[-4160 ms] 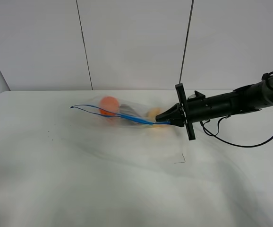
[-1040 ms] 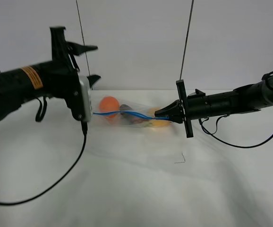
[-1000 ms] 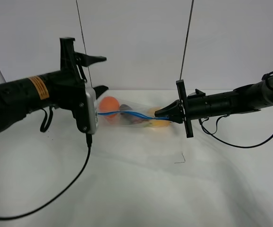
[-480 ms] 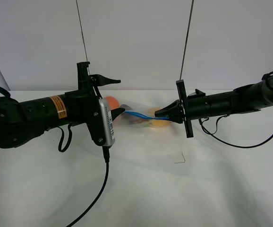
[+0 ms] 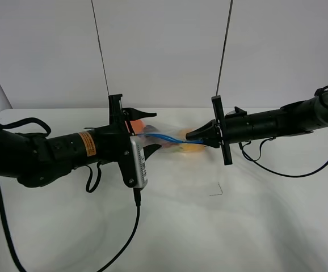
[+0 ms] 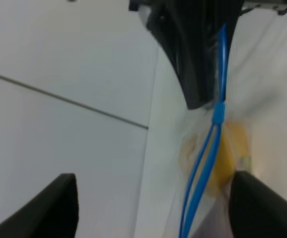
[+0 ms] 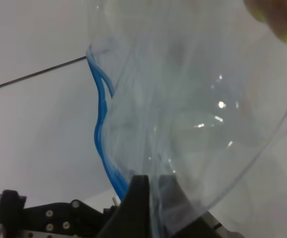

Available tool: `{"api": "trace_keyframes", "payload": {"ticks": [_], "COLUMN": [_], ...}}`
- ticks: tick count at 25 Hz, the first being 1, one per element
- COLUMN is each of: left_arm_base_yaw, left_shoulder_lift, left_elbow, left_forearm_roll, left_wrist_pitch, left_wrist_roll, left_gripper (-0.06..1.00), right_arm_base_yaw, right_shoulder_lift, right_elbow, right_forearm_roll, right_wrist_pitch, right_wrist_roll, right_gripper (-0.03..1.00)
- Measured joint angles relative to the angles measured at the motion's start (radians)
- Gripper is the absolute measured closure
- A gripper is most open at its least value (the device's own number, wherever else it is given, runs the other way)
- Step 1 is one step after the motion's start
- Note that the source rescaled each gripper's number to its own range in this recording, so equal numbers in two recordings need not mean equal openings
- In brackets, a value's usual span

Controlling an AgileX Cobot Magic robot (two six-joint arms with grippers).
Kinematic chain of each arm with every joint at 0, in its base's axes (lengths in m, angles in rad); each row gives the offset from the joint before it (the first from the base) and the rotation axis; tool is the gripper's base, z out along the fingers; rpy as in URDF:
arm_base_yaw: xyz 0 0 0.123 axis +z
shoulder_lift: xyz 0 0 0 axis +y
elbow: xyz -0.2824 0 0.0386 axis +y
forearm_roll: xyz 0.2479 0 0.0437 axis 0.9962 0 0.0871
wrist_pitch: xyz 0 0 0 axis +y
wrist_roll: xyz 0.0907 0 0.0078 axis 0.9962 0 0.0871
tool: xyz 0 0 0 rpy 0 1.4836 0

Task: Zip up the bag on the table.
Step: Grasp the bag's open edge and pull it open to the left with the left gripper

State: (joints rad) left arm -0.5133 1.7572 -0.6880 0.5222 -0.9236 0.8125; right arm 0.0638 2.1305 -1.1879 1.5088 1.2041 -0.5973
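Observation:
The bag [image 5: 172, 143] is clear plastic with a blue zip strip [image 5: 169, 137] and lies on the white table [image 5: 221, 226]; orange and yellow produce shows through it. My right gripper [image 5: 193, 136] is shut on the strip's right end. My left gripper [image 5: 149, 130] is open, with a finger on each side of the strip's left part. In the left wrist view the two blue strip lines [image 6: 203, 168] run between the open fingers [image 6: 59, 203] toward the right gripper [image 6: 198, 54]. The right wrist view shows crinkled bag plastic [image 7: 198, 99] and the strip [image 7: 101, 134] pinched in my right gripper [image 7: 151, 198].
A small thin black mark [image 5: 216, 190] lies on the table in front of the right arm. The left arm's cable [image 5: 131, 226] trails down across the tabletop. A grey panelled wall [image 5: 164, 51] stands behind the table.
My left arm has moved right and lower, bringing its open fingers around the left part of the bag's zip strip. The right arm and its grip have not moved.

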Motion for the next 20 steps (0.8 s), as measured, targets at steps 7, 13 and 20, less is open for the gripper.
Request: {"api": "trace_keyframes", "payload": {"ticks": [7,13,20], "left_arm_base_yaw": [-0.02,-0.02,-0.065], "left_shoulder_lift": [0.107,0.147,0.203], "left_elbow": [-0.063,-0.07,-0.096], "left_forearm_roll": [0.024,0.063,0.05], "left_wrist_pitch": [-0.124,-0.225,-0.219], "left_wrist_roll": [0.011,0.021,0.004], "left_gripper": [-0.04,-0.01,-0.01], "right_arm_base_yaw": [0.0,0.0,0.0], "right_shoulder_lift": [0.0,0.0,0.0], "right_elbow": [0.0,0.0,0.0], "right_forearm_roll": [-0.001,-0.001,-0.001], "right_wrist_pitch": [0.0,0.0,0.0], "right_wrist_roll": [0.0,0.0,0.0], "right_gripper": [0.97,0.97,0.97]}}
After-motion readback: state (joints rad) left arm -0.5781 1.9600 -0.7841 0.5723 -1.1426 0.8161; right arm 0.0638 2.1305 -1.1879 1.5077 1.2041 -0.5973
